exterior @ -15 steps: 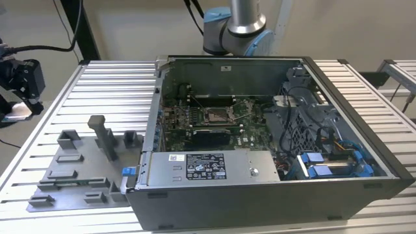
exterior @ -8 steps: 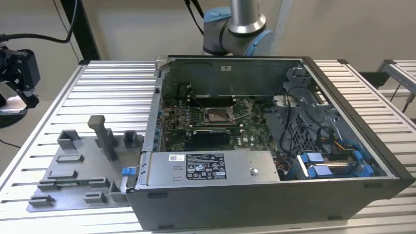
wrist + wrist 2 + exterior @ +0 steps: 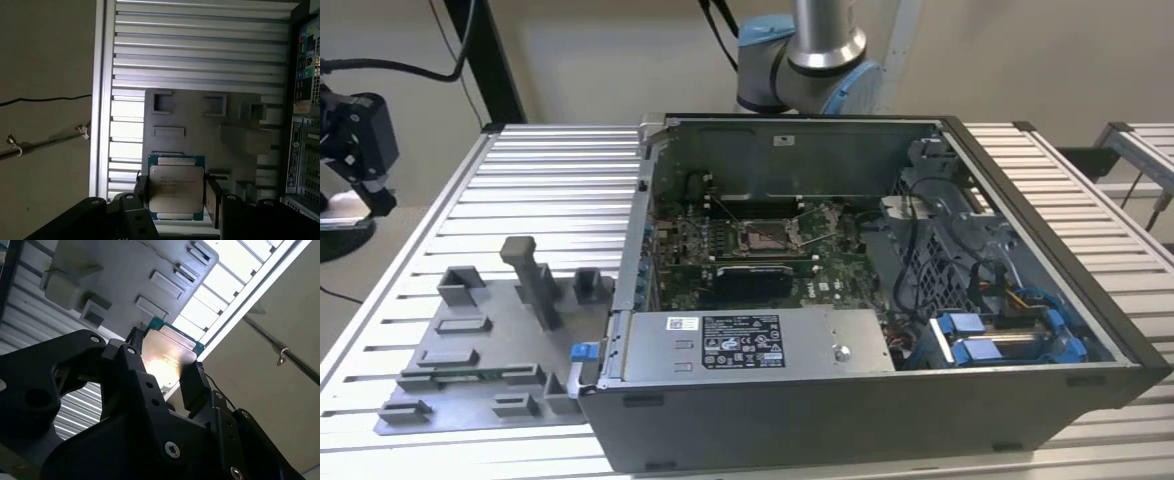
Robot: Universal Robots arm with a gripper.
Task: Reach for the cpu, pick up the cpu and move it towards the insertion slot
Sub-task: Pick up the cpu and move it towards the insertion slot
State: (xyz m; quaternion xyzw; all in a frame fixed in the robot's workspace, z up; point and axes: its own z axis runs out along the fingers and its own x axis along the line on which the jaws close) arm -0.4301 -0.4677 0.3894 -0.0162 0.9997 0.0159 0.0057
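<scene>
Jaws of the gripper [image 3: 176, 199] were clamped on the cpu [image 3: 176, 186] by thin edges over the grey tray [image 3: 197, 150]; any slip could have dropped it.

- cpu [image 3: 176, 192] between the jaws: silvery-grey top face, teal-green rim. Bright glare patch on it in the second wrist view [image 3: 167, 352].
- gripper [image 3: 176, 185]: matte black.
- tray [image 3: 200, 135] beyond the jaws: plain mid grey.
- table [image 3: 200, 50]: silver, ribbed in parallel slats.
- computer case [image 3: 854, 420]: dark grey shell.
- circuit board [image 3: 834, 262]: green.
- insertion slot [image 3: 765, 236]: shiny silver frame, dark centre.
- label [image 3: 740, 343]: white with black print.
- arm [image 3: 817, 40]: silver tube, light blue joint cap.
</scene>
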